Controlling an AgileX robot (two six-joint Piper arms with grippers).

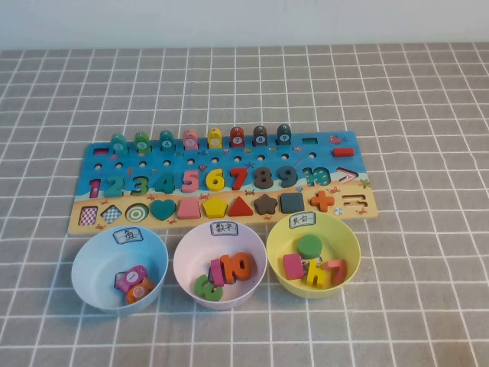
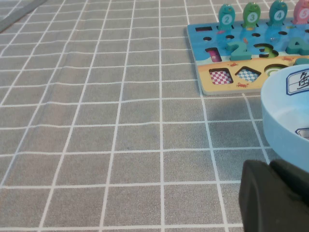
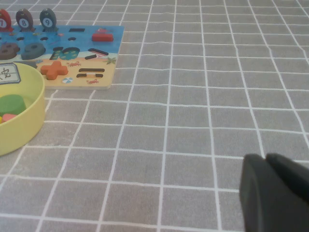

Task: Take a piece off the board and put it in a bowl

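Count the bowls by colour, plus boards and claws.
Blue bowl: 1
Pink bowl: 1
Yellow bowl: 1
Board: 1
Claws: 2, left claw by the blue bowl, right claw over bare cloth
Total: 6

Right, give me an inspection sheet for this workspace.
Surface: grey checked tablecloth, flat.
Job's things: teal heart-shaped wooden piece seated in long wooden puzzle board; pale yellow plastic bowl in front, holding pieces.
Clutter: pink bowl and blue bowl, both holding pieces.
Grippers: left gripper beside blue bowl, shut, empty; right gripper over bare cloth, apart from the yellow bowl.
Cables: nothing seen.
Surroundings: white wall.
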